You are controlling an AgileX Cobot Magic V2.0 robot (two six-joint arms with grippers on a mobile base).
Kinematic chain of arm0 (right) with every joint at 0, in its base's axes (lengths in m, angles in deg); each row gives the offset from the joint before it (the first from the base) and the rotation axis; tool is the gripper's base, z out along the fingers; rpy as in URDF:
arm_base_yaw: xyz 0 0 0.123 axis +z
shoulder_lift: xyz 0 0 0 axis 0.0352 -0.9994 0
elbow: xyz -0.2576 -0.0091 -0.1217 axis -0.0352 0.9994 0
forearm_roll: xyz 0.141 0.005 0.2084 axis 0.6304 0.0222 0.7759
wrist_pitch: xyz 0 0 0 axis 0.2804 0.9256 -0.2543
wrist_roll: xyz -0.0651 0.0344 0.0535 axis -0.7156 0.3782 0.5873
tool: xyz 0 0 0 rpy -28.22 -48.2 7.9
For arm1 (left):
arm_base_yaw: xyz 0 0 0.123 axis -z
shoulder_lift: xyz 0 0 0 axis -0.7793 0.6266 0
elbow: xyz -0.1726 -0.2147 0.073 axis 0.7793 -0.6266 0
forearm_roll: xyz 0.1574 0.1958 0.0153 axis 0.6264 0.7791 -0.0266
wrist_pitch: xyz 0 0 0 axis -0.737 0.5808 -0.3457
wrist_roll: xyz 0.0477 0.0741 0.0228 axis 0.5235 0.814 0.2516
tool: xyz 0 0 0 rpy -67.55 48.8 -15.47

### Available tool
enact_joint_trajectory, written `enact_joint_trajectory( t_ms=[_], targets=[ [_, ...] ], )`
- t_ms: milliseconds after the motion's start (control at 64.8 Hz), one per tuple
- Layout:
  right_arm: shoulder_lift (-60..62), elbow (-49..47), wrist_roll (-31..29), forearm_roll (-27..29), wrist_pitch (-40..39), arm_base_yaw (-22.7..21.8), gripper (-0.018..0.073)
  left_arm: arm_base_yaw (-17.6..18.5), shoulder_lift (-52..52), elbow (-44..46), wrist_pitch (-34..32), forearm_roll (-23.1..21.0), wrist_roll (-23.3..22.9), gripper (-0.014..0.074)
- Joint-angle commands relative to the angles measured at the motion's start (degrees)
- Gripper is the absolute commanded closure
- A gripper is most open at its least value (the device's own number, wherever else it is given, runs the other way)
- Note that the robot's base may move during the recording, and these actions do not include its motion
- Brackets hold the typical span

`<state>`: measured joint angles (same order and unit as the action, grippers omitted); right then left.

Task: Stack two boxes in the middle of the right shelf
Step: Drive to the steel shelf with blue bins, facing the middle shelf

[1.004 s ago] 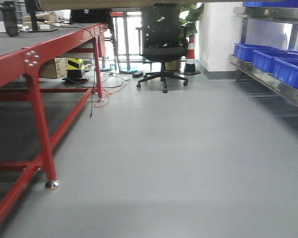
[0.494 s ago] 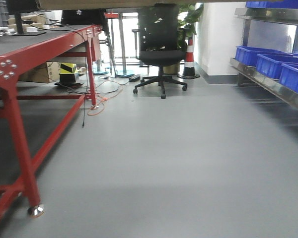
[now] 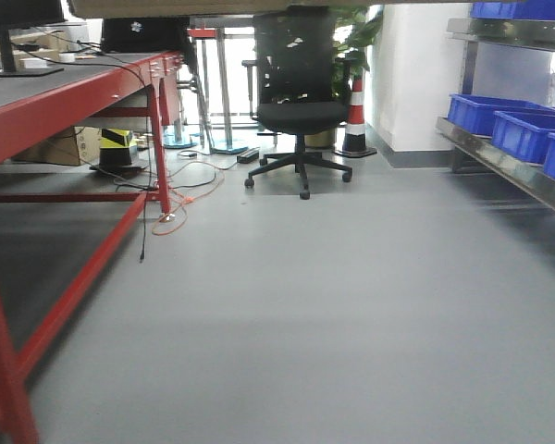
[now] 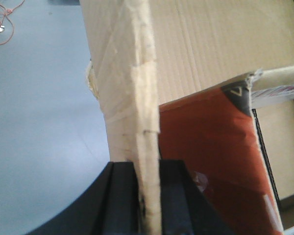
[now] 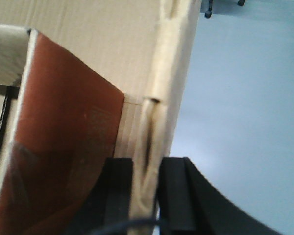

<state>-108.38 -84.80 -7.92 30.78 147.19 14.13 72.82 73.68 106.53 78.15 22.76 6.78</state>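
Floor [image 3: 333, 305]: grey, stretching ahead of me.
Table [image 3: 74, 97]: red frame, on my left.
Shelf [image 3: 504, 159]: steel, ahead on my right, with blue bins [image 3: 523, 129] on it.
Box [image 4: 210, 44]: tan cardboard, held above the floor between my grippers.
Left gripper [image 4: 148, 166]: nearly closed, pinching a wall edge of the box.
Right gripper [image 5: 146, 161]: nearly closed, pinching another wall edge.
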Motion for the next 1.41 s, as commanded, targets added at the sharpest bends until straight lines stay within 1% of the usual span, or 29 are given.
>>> enact_joint_trajectory(
  t_ms=[0, 1390],
  targets=[
    [0.5, -0.6, -0.2, -0.4, -1.7, -0.5, 0.0713, 0.4, -0.9, 0.8, -3.8, -1.7, 0.5, 0.0708],
    [0.5, -0.6, -0.2, -0.4, -1.9, -0.5, 0.0713, 0.4, -0.9, 0.8, -3.8, -1.7, 0.5, 0.0708]
  ],
)
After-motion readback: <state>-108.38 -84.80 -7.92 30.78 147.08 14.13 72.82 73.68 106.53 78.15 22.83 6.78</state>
